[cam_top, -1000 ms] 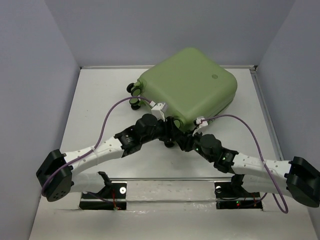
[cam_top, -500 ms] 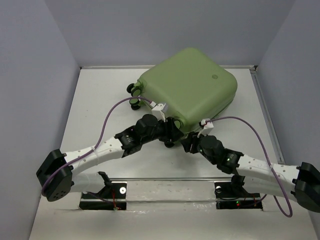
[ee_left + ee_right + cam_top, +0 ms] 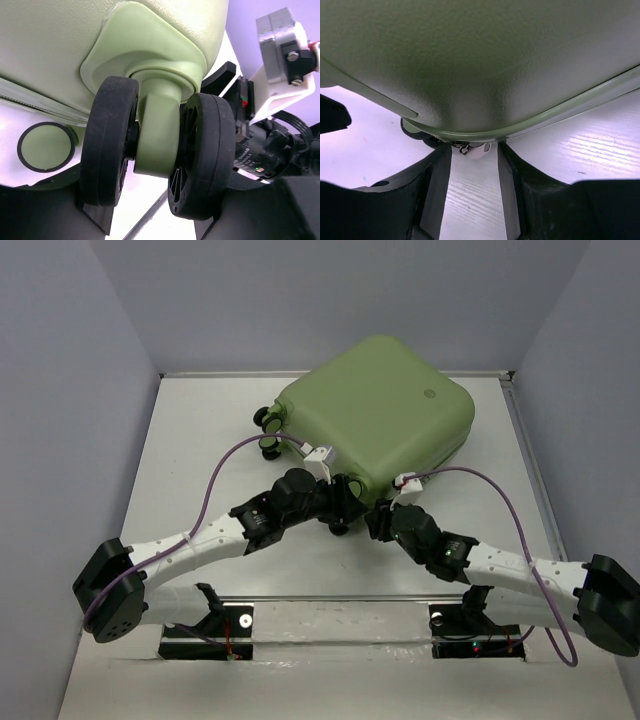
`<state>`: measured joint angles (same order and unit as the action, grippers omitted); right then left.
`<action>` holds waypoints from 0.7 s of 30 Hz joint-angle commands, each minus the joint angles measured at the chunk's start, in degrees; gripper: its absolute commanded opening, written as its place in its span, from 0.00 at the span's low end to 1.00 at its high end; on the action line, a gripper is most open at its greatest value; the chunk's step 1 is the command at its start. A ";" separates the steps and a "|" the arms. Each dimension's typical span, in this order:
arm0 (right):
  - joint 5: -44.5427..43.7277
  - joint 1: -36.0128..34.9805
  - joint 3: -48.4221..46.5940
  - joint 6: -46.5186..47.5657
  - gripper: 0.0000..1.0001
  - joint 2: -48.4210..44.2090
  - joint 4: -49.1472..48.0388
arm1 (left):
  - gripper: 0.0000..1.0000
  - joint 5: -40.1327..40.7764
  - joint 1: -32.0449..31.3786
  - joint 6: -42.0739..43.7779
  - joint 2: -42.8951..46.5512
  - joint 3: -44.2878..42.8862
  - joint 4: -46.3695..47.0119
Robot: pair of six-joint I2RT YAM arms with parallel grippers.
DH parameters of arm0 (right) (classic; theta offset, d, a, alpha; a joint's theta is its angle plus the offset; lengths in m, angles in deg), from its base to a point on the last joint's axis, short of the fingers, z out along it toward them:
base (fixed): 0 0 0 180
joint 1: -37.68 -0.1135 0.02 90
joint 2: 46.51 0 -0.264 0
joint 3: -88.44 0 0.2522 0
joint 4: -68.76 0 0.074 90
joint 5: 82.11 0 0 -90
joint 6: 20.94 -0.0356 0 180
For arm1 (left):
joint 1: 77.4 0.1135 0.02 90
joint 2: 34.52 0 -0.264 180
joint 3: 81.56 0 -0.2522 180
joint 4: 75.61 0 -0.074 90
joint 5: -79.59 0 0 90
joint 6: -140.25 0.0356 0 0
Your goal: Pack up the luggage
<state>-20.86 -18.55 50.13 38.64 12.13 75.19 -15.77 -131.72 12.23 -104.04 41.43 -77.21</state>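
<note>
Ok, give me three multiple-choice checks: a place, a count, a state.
1. Where on the table does the luggage lie? A) far side, centre to right B) near-left corner C) overhanging the near edge
2. How many black discs has the caster in the left wrist view? A) one B) two C) four
3. The luggage is: A) open, lining showing B) standing on its wheels C) closed, lying flat
Answers: 1 A, near the back wall, right of centre; 2 B, two discs side by side; 3 C, only unbroken green shell faces the top camera.
</note>
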 commanded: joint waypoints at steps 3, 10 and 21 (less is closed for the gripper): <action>-2.01 0.33 -3.57 2.99 0.38 2.98 -8.66 | 0.06 -2.63 -1.13 0.58 1.58 -4.83 10.25; -3.15 0.33 -1.81 2.47 0.19 3.25 -14.63 | 0.06 -2.63 -1.13 0.67 1.58 -5.01 9.99; -2.45 0.33 -0.14 2.02 0.34 1.05 -17.10 | 0.06 -2.37 -1.13 0.67 1.23 -5.18 9.90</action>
<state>-19.84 -18.66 51.22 40.39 15.23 68.94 -15.73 -131.72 12.23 -104.13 41.37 -76.77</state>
